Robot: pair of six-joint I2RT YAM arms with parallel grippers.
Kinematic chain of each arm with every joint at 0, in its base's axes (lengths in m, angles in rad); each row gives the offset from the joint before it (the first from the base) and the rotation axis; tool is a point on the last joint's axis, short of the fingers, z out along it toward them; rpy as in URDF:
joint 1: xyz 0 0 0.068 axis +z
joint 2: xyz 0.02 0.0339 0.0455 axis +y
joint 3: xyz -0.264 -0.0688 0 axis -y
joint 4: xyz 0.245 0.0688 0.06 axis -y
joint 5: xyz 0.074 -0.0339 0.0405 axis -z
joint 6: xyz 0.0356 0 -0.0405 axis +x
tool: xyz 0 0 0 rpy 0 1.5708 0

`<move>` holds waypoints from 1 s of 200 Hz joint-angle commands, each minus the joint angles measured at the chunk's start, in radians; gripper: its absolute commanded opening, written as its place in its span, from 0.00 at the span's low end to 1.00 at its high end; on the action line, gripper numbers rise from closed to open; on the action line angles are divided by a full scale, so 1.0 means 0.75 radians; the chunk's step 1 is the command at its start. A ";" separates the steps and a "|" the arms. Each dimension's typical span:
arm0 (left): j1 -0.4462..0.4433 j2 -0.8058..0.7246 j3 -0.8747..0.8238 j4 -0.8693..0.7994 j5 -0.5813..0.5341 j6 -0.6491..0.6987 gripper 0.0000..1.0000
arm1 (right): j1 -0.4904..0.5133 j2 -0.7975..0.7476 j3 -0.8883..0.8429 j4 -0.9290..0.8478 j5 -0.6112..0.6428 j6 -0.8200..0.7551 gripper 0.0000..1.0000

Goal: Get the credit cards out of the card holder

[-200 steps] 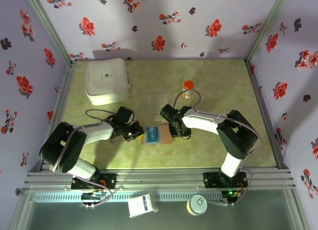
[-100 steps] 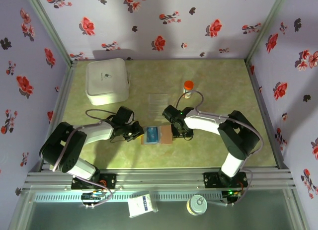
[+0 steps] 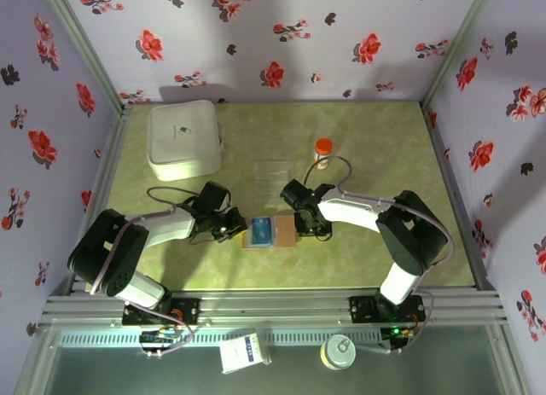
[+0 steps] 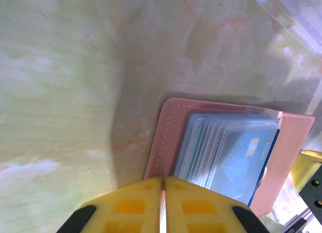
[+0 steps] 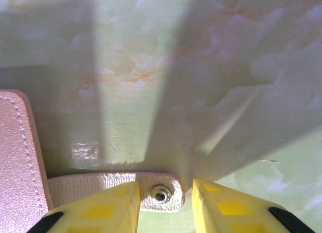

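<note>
The card holder lies open on the green table between both arms, brown-pink leather with clear sleeves. A teal-blue credit card sits in the top sleeve, and more cards are stacked behind it with only their edges showing. My left gripper is at the holder's left edge; in the left wrist view its yellow fingers are shut on the leather flap. My right gripper is at the holder's right side, open, with its fingers on either side of the snap strap.
A large white box stands at the back left. A clear plastic tray lies just behind the holder, and an orange-capped bottle stands behind my right arm. The tray's corner reaches into the left wrist view.
My right gripper has shifted slightly rightward and nearer along the holder's right edge. The left gripper and the holder have stayed put.
</note>
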 commanded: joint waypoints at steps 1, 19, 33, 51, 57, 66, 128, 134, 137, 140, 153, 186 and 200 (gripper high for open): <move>0.013 -0.053 0.055 -0.089 -0.007 0.040 0.10 | -0.018 -0.061 0.008 -0.059 0.001 0.006 0.35; 0.016 -0.090 0.078 -0.120 -0.009 0.042 0.10 | -0.019 -0.102 0.037 -0.081 -0.006 0.004 0.37; 0.016 -0.112 0.096 -0.145 -0.011 0.044 0.10 | -0.019 -0.123 0.060 -0.108 0.004 -0.002 0.36; 0.016 -0.130 0.125 -0.180 -0.011 0.055 0.10 | -0.017 -0.155 0.093 -0.147 0.007 -0.005 0.37; 0.016 -0.135 0.133 -0.191 -0.011 0.060 0.10 | -0.016 -0.168 0.099 -0.153 0.005 -0.007 0.36; 0.016 -0.141 0.142 -0.199 -0.011 0.065 0.10 | -0.013 -0.185 0.107 -0.162 0.004 -0.009 0.36; -0.021 -0.184 0.173 -0.188 -0.016 0.044 0.10 | 0.029 -0.262 0.177 -0.170 -0.037 0.009 0.31; -0.028 -0.178 0.185 -0.196 -0.011 0.047 0.10 | 0.035 -0.263 0.179 -0.149 -0.055 0.015 0.29; -0.033 -0.174 0.188 -0.199 -0.011 0.048 0.10 | 0.037 -0.263 0.179 -0.136 -0.066 0.019 0.29; -0.038 -0.171 0.191 -0.199 -0.011 0.048 0.10 | 0.041 -0.262 0.181 -0.122 -0.078 0.022 0.29; -0.063 -0.160 0.199 -0.184 -0.015 0.042 0.10 | 0.051 -0.250 0.182 -0.069 -0.127 0.035 0.27; -0.134 -0.077 0.246 -0.169 -0.015 0.038 0.09 | 0.087 -0.189 0.209 0.057 -0.243 0.068 0.25; -0.156 -0.039 0.262 -0.166 -0.015 0.038 0.09 | 0.103 -0.147 0.226 0.085 -0.271 0.081 0.25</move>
